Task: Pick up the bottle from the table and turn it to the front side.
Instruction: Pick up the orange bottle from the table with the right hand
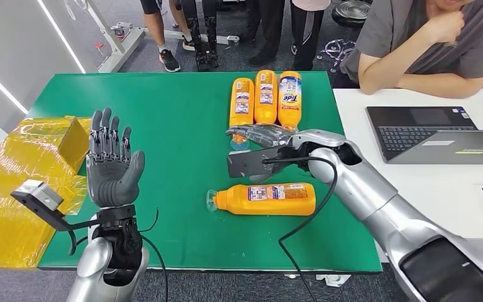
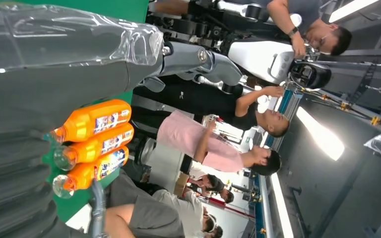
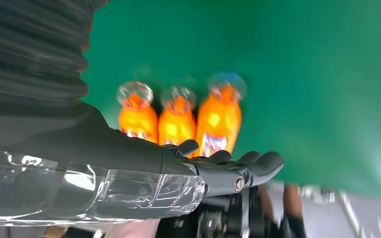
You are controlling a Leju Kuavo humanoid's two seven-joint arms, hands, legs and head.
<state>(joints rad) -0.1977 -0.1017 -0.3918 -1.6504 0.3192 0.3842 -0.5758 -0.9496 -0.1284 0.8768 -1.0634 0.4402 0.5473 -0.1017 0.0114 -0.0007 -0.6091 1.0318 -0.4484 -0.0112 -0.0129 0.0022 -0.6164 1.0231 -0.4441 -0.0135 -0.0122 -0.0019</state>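
An orange bottle [image 1: 265, 199] with a clear cap lies on its side on the green table [image 1: 176, 113], cap to the left, a small label facing up. My right hand [image 1: 263, 135] hovers just beyond it, fingers stretched out flat and holding nothing. Three more orange bottles [image 1: 265, 97] lie side by side behind it, the right one showing a Tide label; they appear past the fingers [image 3: 248, 161] in the right wrist view as bottles [image 3: 178, 119]. My left hand [image 1: 110, 165] stands upright at the table's left, palm open, fingers spread and empty.
A yellow wrapped box [image 1: 22, 182] sits at the table's left edge. A white desk [image 1: 365, 126] with a laptop [image 1: 437, 133] adjoins on the right, where a person [image 1: 427, 44] leans. Other people stand behind the table.
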